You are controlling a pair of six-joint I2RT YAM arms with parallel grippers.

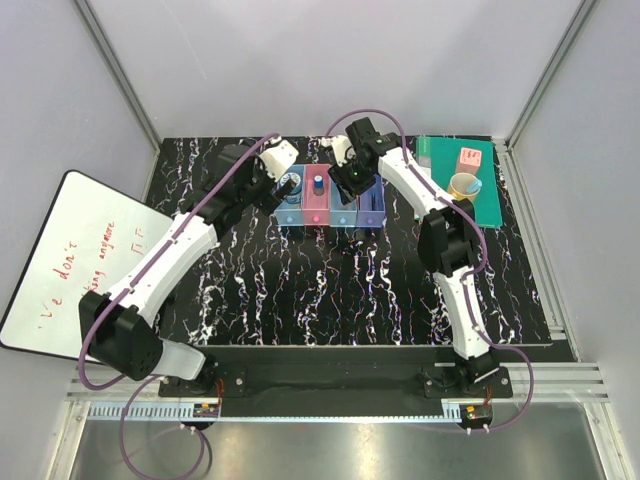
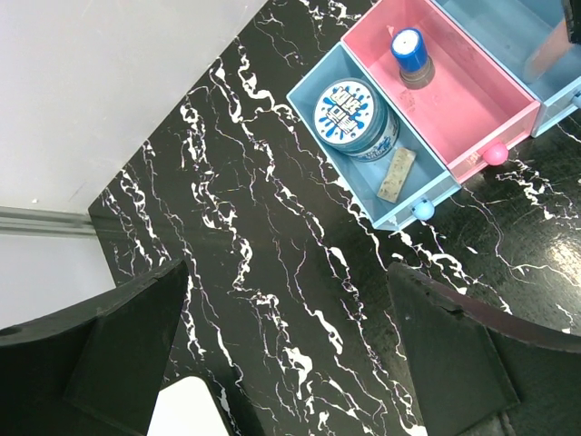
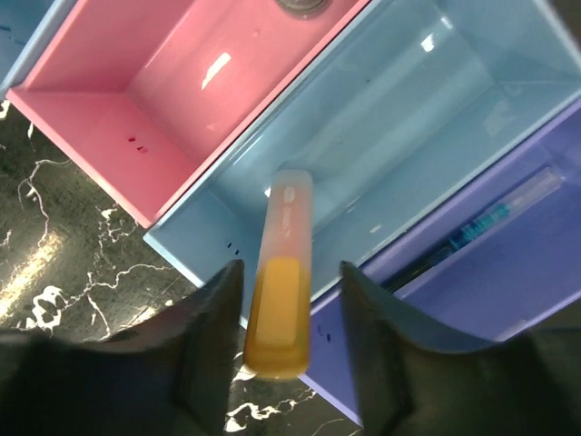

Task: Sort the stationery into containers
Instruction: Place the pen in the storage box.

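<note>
Pastels on black marble

The bench (image 1: 300,290) is black with white veins. Row goes light blue bin (image 2: 427,193), pink bin (image 3: 109,82), blue bin (image 3: 408,118), purple bin (image 3: 508,272). The disc (image 2: 355,116) is blue with a white splat label, cylinder (image 2: 408,50) blue with a pale top, stick (image 3: 281,291) orange-yellow under a frosted cap.

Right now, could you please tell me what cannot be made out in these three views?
Right wrist: print on the item in the purple bin, too blurred.
Top view: the blue bin contents, covered by the right arm.
</note>
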